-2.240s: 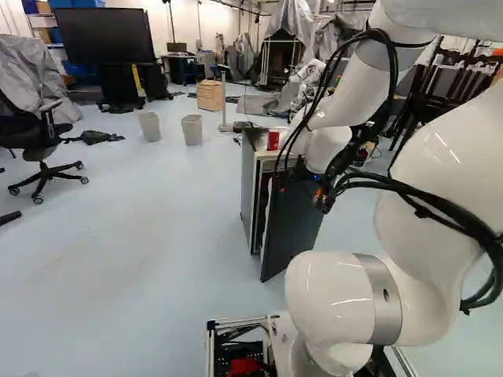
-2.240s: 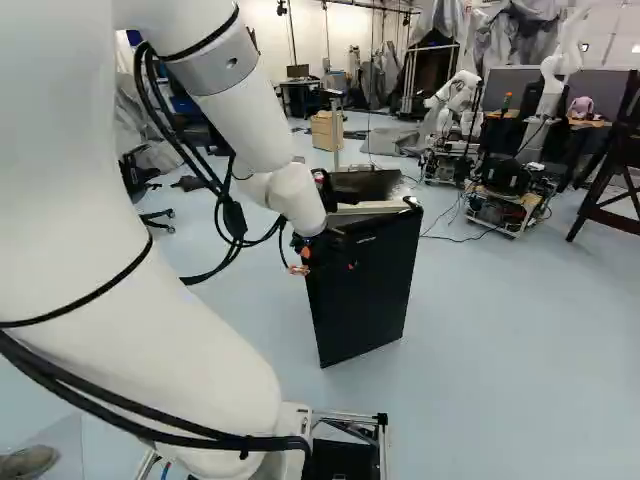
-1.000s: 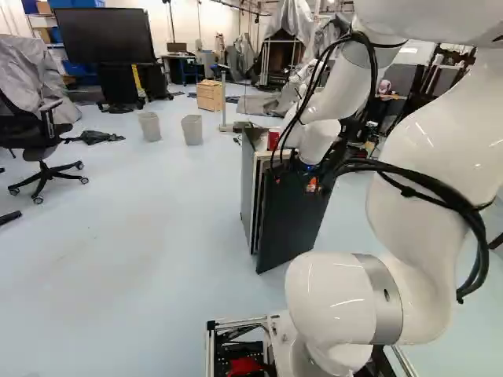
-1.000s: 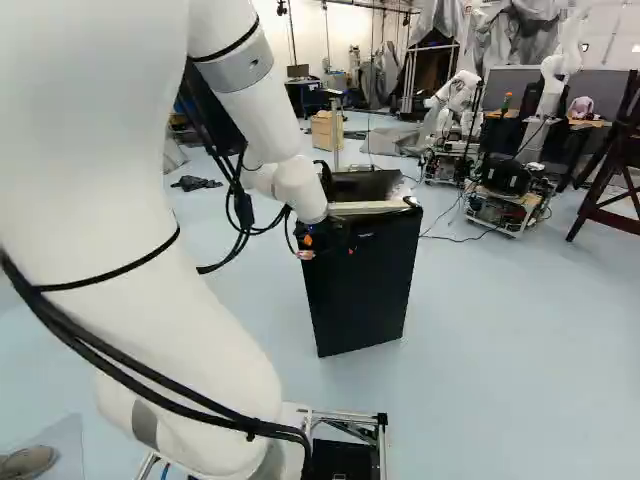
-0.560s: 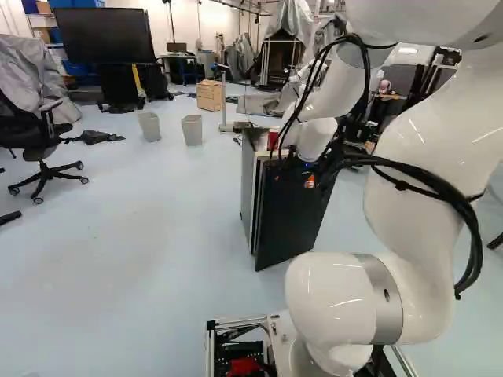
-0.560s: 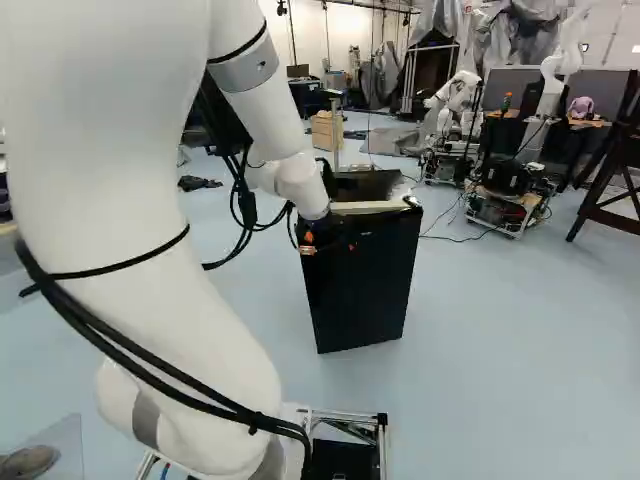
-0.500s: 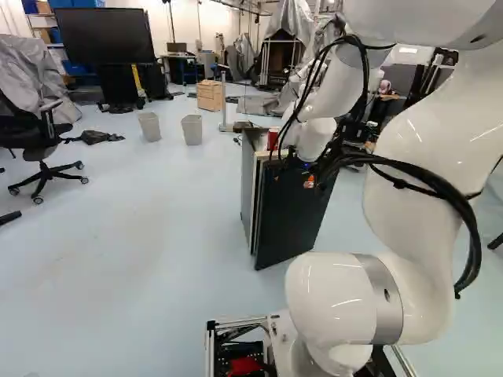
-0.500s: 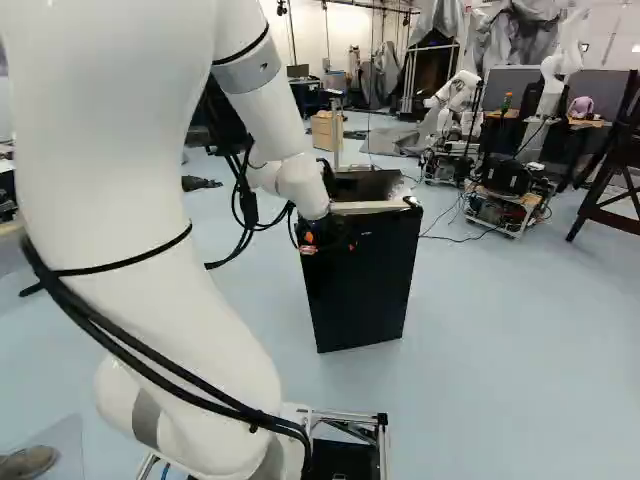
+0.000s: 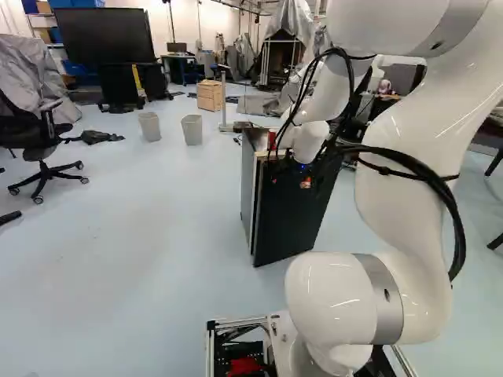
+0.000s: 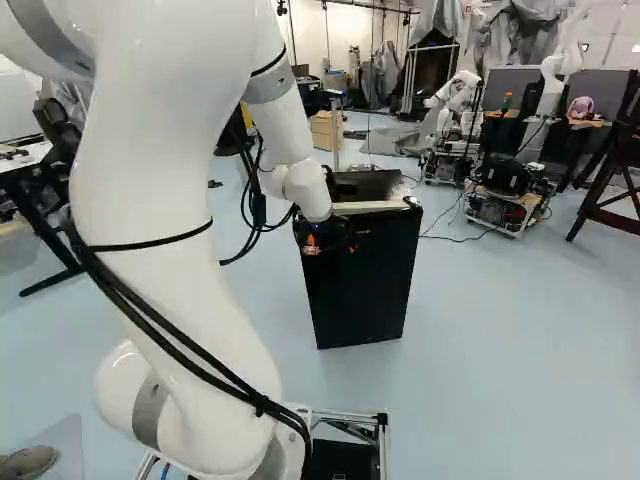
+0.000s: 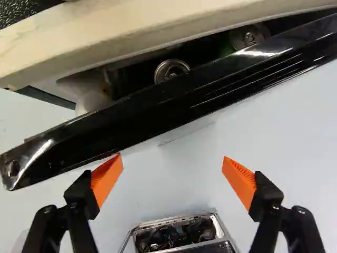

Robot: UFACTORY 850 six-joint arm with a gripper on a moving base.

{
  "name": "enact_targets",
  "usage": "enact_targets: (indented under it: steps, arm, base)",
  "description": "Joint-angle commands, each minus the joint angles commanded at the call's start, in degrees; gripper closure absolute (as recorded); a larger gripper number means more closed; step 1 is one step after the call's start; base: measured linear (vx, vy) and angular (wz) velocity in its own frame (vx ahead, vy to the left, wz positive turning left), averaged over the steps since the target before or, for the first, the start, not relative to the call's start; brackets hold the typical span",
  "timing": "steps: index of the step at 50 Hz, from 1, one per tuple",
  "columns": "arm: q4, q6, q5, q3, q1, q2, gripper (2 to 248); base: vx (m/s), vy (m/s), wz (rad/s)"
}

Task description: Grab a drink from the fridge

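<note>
We're at the fridge (image 9: pixel 247 184) — our end effector (image 10: pixel 331 245) open wide beside the door (image 9: pixel 295 220), which stands ajar, two drink cans (image 11: pixel 171 70) showing inside — and a red can (image 9: pixel 272 140) on top!

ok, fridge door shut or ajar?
Ajar: in the wrist view, can tops show in a gap between the door and the fridge.

Glossy, smooth door edge (image 11: pixel 158 113) here, looks like plastic; metal can tops (image 11: pixel 169 67) gleaming; the fridge top (image 11: pixel 23 9) rough and pebbly; the arm (image 9: pixel 416 157) smooth and glossy; and wood on the box (image 9: pixel 210 96).
</note>
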State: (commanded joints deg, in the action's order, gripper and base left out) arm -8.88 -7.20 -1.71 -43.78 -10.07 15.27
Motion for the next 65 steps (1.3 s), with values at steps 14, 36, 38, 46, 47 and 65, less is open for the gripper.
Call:
enact_targets:
  steps: [14,36,38,46,47,65]
  arm:
    - [0.0,0.0,0.86,-1.52,0.19,1.27,3]
    - [0.0,0.0,2.43,-3.36,0.41,2.74,3]
    - [0.0,0.0,2.43,-3.51,0.43,2.85,3]
    - [0.0,0.0,2.43,-4.07,0.5,3.3,3]
    - [0.0,0.0,2.43,-4.14,0.5,3.35,3]
    - [0.0,0.0,2.43,-5.35,0.64,4.29,3]
  base:
    - [0.0,0.0,0.0]
    - [0.0,0.0,0.0]
    - [0.0,0.0,0.0]
    - [0.0,0.0,0.0]
    - [0.0,0.0,0.0]
    - [0.0,0.0,0.0]
